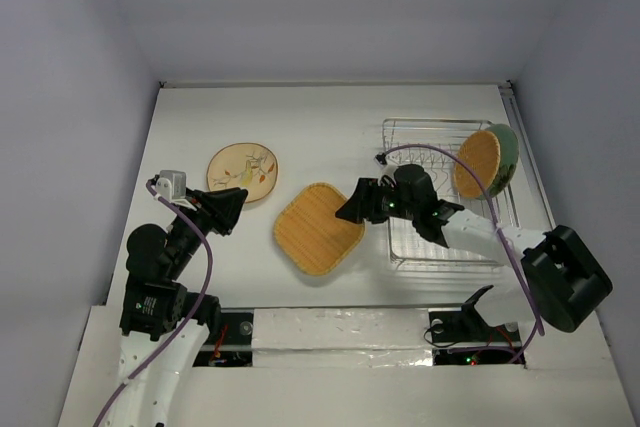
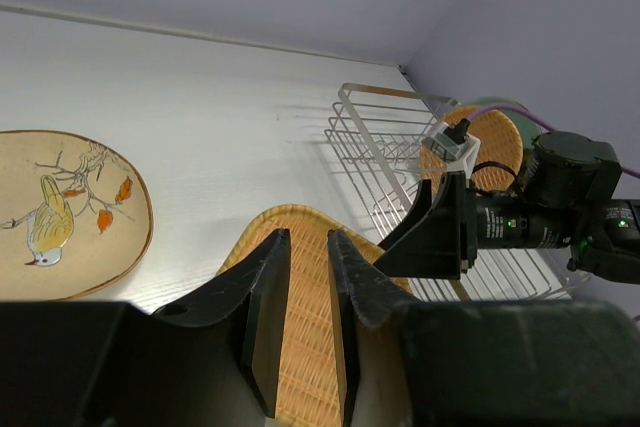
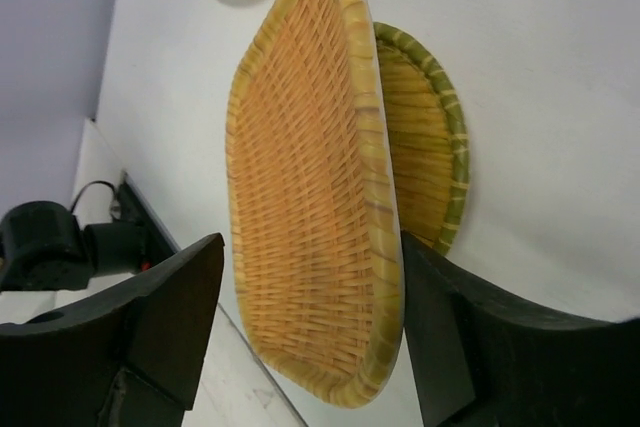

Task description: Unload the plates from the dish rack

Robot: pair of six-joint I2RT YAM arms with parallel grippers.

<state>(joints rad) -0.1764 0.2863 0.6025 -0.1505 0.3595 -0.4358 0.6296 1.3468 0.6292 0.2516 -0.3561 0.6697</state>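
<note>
Right gripper (image 1: 348, 201) is hovering wide open around the yellow woven plate (image 1: 318, 228) on the table, orange plate (image 1: 478, 163) and green plate (image 1: 506, 145) are standing upright in the dish rack (image 1: 430, 243) behind-right of it, nearer this arm, left gripper (image 2: 310, 282) is sitting barely parted, empty

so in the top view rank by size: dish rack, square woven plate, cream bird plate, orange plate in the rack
1. dish rack
2. square woven plate
3. cream bird plate
4. orange plate, which looks smallest, but it stands on edge and shows foreshortened, so its place against the cream one is unsure
</note>
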